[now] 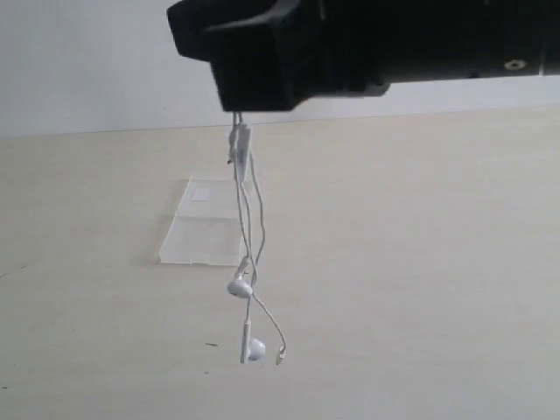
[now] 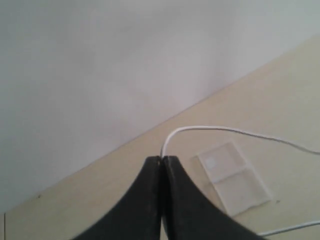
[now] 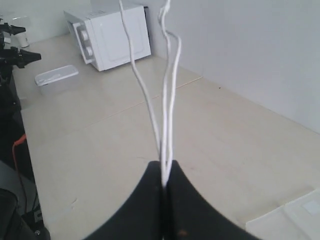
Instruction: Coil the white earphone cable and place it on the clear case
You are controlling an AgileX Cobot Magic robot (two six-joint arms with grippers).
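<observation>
The white earphone cable hangs in loose strands above the table, its two earbuds and plug dangling lowest. The cable drops from a black gripper body at the top of the exterior view; it is my right gripper's. My left gripper is shut on one strand of the cable. My right gripper is shut on several bunched strands. The clear case lies flat on the table behind the hanging cable, with its white patch at the far end. It also shows in both wrist views.
A white microwave-like box and a clear lidded container stand on the beige table in the right wrist view. Black equipment sits at that table's edge. A pale wall runs behind.
</observation>
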